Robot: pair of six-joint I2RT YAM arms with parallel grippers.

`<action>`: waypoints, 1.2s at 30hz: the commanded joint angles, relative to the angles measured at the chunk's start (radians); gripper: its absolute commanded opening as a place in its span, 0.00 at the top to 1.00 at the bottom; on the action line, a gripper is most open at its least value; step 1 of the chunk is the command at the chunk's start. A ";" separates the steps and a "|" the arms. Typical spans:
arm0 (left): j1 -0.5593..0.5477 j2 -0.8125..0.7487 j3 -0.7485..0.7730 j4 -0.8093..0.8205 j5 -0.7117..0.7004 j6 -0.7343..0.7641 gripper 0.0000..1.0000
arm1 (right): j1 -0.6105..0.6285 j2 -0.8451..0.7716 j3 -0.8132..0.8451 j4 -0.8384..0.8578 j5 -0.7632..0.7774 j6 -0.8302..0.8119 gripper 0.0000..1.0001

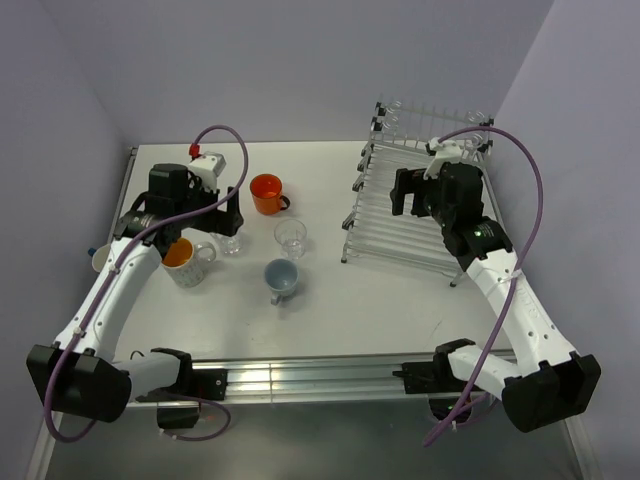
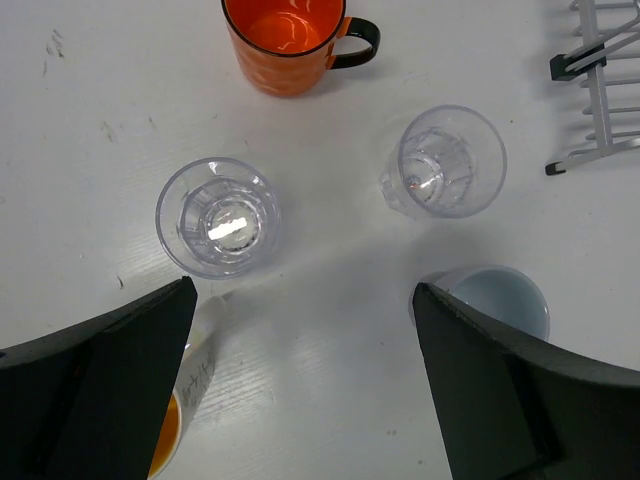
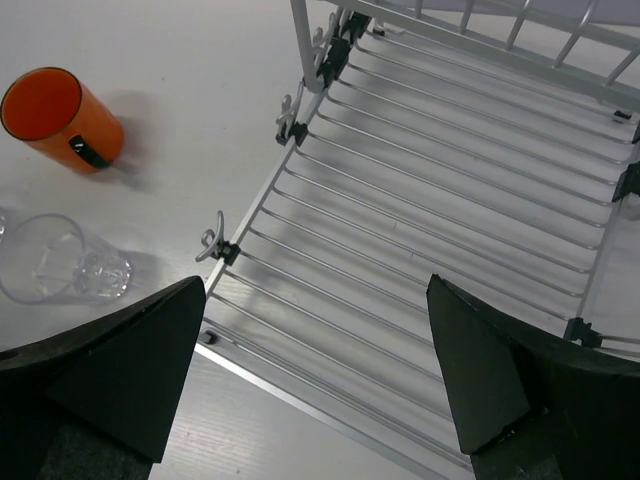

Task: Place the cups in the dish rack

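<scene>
A silver-white wire dish rack (image 1: 400, 232) with thin parallel rods and black corner fittings lies on the right side of the white counter (image 1: 340, 310). All the cups I can see stand upright on the counter to its left, some of them close together.

The orange mug with a black handle (image 1: 265, 193) is farthest back. Nearer stand two clear glass tumblers, one on the left (image 1: 232, 243) and one on the right (image 1: 290, 238). A pale blue mug (image 1: 282, 278) stands nearest of all, and a white mug with an orange inside (image 1: 182, 262) stands off to the left.

The left hand (image 1: 228, 212) hovers above the counter just over the left tumbler. Its wrist view shows the black fingers (image 2: 110, 380) spread wide, with bare counter between them and nothing gripped. There the left tumbler (image 2: 218, 215) lies just beyond one fingertip, and the blue mug (image 2: 497, 300) peeks out from behind the other.

The right hand (image 1: 403, 192) hangs over the rack's left half. Its fingers (image 3: 110, 370) are also wide apart and hold nothing, with the rods (image 3: 450, 200) showing between them.
</scene>
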 commanded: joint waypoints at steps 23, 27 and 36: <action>0.399 0.044 0.171 -0.199 0.299 0.315 0.01 | 0.003 0.026 0.005 0.031 -0.025 -0.019 0.00; 0.441 0.116 0.246 -0.302 0.293 0.451 0.02 | 0.003 0.033 0.009 0.033 -0.033 -0.019 0.00; 0.530 0.287 0.289 -0.417 0.227 0.511 0.02 | 0.003 0.039 0.014 0.025 -0.040 -0.013 0.00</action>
